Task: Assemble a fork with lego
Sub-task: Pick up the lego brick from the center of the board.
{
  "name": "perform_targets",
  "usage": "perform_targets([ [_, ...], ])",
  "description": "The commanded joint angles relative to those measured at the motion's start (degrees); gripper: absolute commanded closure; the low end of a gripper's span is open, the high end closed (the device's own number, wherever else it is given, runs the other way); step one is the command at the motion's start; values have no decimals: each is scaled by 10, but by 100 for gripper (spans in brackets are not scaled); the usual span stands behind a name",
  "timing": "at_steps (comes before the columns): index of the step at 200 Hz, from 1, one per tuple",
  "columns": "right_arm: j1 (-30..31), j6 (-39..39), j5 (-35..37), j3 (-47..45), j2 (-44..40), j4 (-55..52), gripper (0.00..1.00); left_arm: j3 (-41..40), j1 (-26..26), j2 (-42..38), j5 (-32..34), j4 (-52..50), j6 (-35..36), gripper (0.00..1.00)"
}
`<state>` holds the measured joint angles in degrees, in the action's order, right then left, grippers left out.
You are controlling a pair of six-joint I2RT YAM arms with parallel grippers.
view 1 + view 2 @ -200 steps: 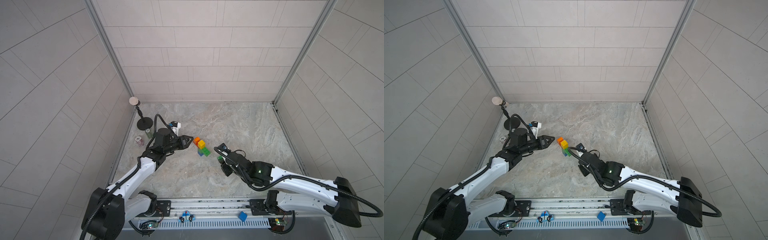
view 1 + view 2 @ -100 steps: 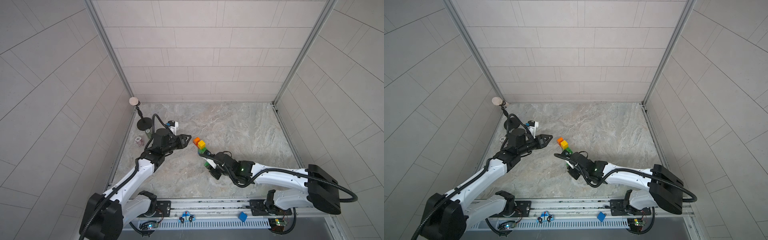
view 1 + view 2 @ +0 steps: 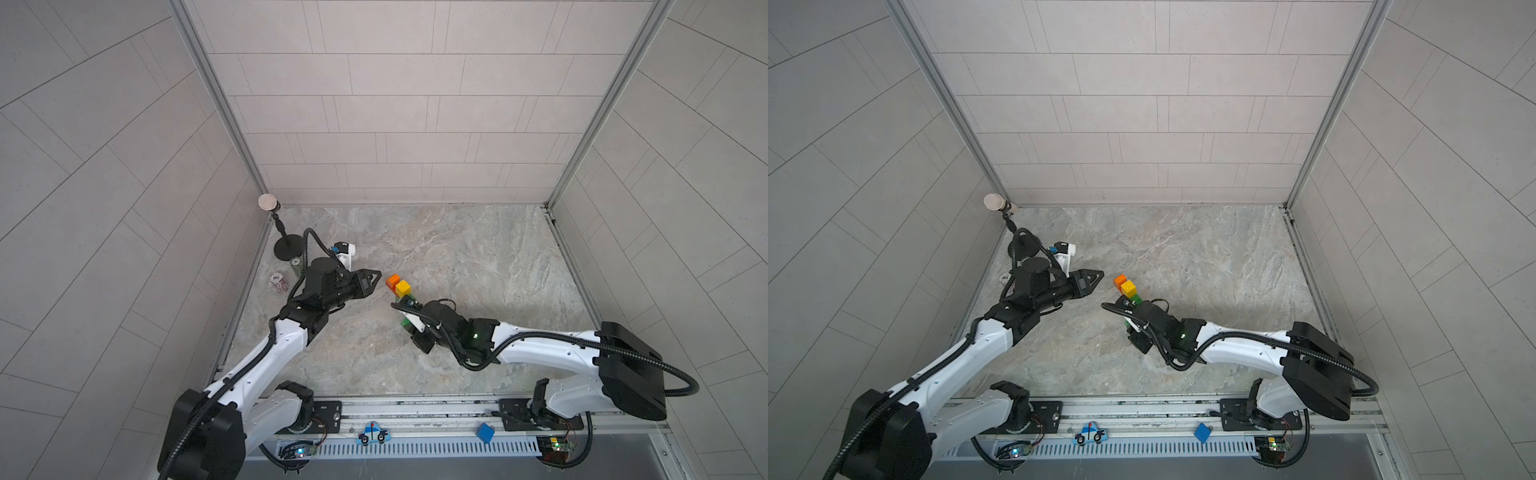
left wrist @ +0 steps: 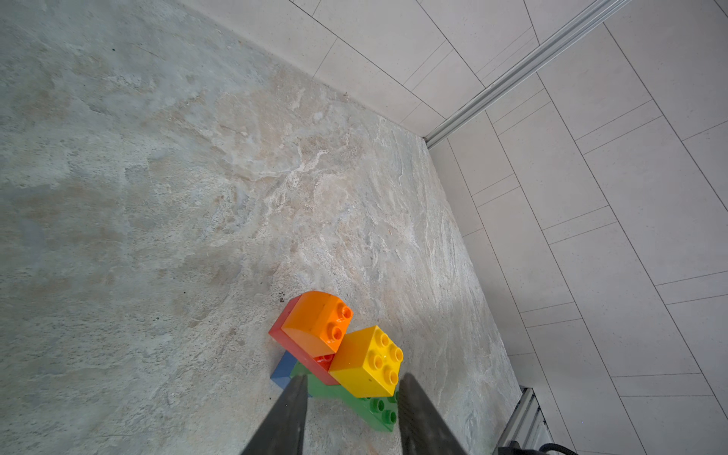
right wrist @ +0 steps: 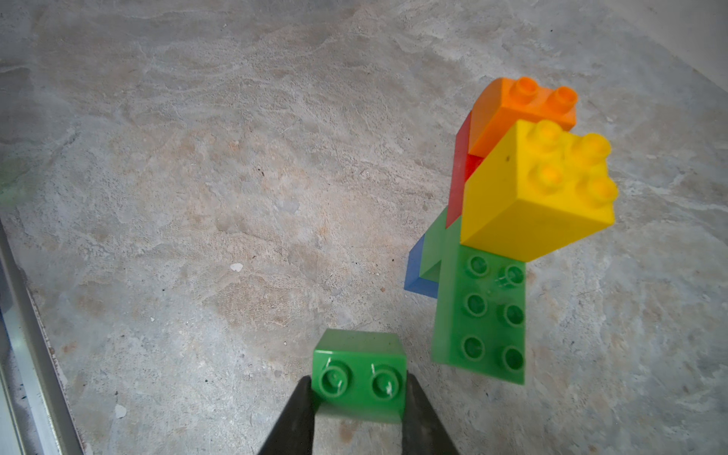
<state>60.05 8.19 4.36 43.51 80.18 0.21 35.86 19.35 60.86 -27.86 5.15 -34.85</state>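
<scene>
The green brick [image 5: 359, 368], clamped in the right claw [image 5: 358, 380], is now brought from well apart to just beside the part-built fork [image 5: 480, 315] standing on the bench [image 3: 478, 266], so the last prong is judged nearly placed, while the left claw [image 4: 352, 377] is held apart, empty.

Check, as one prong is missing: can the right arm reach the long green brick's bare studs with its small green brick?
Probably yes: its jaws hold the small green brick close beside the long green brick, whose end studs are bare; the left arm stands clear.
</scene>
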Motion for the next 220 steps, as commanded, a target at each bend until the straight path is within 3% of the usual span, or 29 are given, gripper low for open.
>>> perform_targets([
  [1,2,4,25,13,2,-2,100,-7,-5,-10,-2,-5,11,58],
  [220,0,28,72,11,1,-26,100,-6,-11,-10,-11,0,9,58],
])
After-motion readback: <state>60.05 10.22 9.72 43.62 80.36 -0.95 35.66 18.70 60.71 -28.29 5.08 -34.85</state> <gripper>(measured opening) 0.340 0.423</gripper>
